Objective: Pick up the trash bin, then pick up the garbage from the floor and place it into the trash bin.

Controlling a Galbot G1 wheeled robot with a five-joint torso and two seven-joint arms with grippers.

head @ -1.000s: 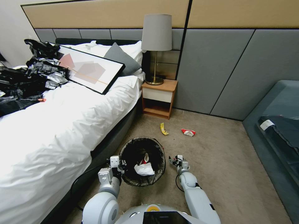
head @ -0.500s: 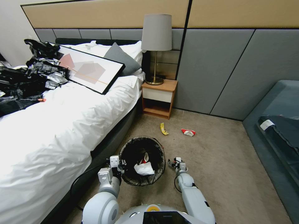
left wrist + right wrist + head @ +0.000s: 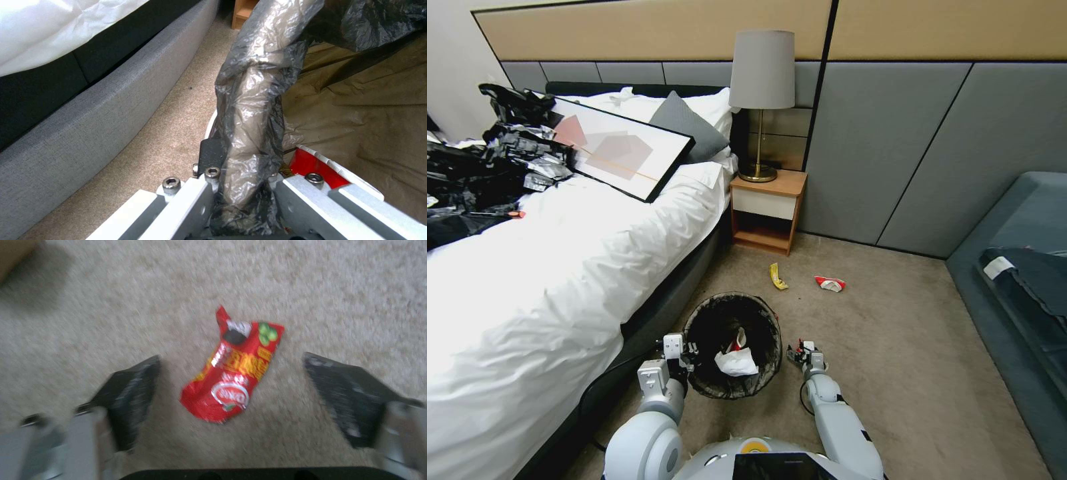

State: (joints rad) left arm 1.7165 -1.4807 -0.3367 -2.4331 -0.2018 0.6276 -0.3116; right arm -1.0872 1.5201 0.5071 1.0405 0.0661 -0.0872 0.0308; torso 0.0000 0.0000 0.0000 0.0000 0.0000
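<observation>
Beige carpet beside a bed. Left tool [image 3: 242, 186] clamped on bag-lined bin [image 3: 732, 345] rim; right tool [image 3: 231, 390] spread wide, empty, above a red wrapper [image 3: 233, 368] lying between its fingers, just beside bin.

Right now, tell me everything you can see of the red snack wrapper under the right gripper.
The red snack wrapper is a crumpled, flattened plastic packet, glossy red with yellow lettering, a round white logo near one end and green dots near the other, where a torn corner sticks up. It lies flat on the beige carpet, alone, with nothing touching it. The right gripper hangs over it with jaws open, one on either side, clear of it.
</observation>
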